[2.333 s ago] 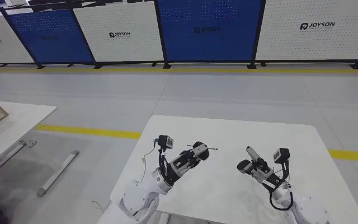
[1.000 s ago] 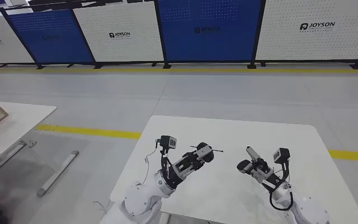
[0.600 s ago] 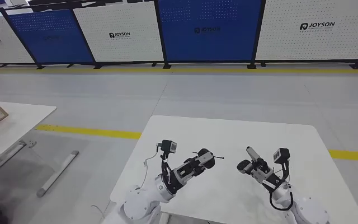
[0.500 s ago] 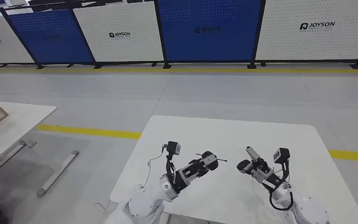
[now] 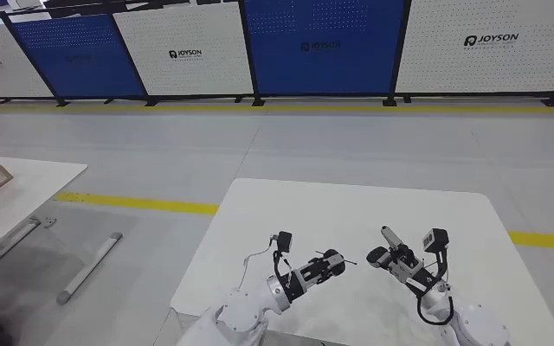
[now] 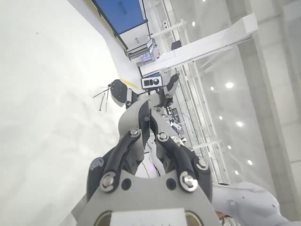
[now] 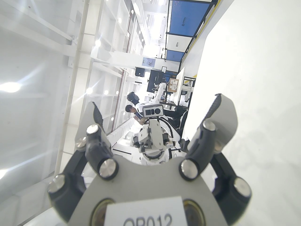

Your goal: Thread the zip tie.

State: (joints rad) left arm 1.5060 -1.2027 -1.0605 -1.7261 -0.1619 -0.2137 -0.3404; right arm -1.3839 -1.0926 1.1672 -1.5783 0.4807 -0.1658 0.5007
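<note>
Biggest first: a row of blue & white pegboard panels (image 5: pixel 320 48) stands well beyond the counter's far edge. A yellow floor line (image 5: pixel 138 203) runs out from under the counter on both sides.

The counter (image 5: pixel 363 208) is white, rectangular w/ rounded corners.

We see both arms over the counter's near half. The left arm (image 5: pixel 290 284) comes in at the counter's near edge, left of its centre, and is angled toward the counter's middle. The right arm (image 5: pixel 424 281) comes in at the same near edge, right of centre, and also points toward the middle.

The left gripper (image 5: pixel 333 259) (image 6: pixel 146 109) hangs over the counter approx. mid-width, fingers pressed tight together and clamped on the zip tie. The right gripper (image 5: pixel 383 245) (image 7: pixel 156 101) sits over the counter's near-right part, fingers spread wide w/ nothing betw. them. The 2 grippers face each other across the counter's middle, near but apart.

The zip tie (image 5: pixel 348 259) is a thin black strip lying crosswise in the left gripper, over the counter's near-centre. One end pokes out toward the right gripper w/o touching it. We can't tell its height above the counter.
</note>
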